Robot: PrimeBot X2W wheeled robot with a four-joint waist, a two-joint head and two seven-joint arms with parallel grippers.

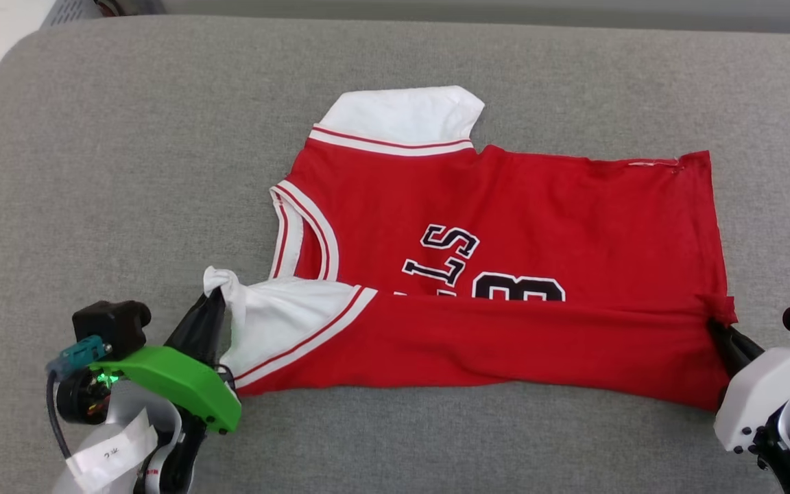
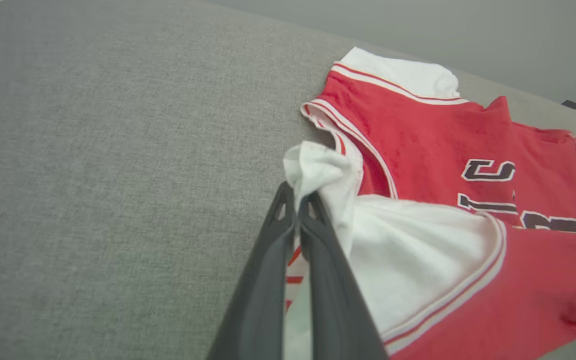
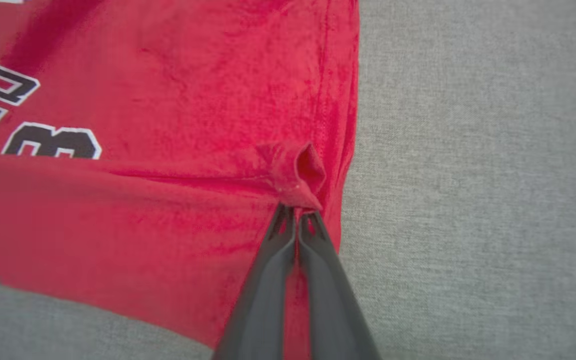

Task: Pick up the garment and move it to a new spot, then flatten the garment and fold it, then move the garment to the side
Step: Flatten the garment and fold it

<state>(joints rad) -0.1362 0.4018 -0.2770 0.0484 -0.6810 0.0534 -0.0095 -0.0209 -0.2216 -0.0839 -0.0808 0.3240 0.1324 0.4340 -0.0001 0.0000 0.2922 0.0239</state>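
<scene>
The garment [image 1: 525,206], a red jersey with white sleeves and black-and-white lettering, lies sideways on the grey cushion, collar to the left. Its near long edge is folded up over the chest, covering part of the lettering. My left gripper [image 1: 219,293] is shut on the bunched white sleeve [image 2: 318,172] at the fold's left end. My right gripper [image 1: 714,324] is shut on a pinched corner of the red hem [image 3: 300,175] at the fold's right end. The far white sleeve [image 1: 405,113] lies flat.
The grey cushion [image 1: 127,171] stretches wide around the garment, with open fabric to the left and far side. Its rounded far-left corner [image 1: 21,44] meets a pale floor and some items beyond.
</scene>
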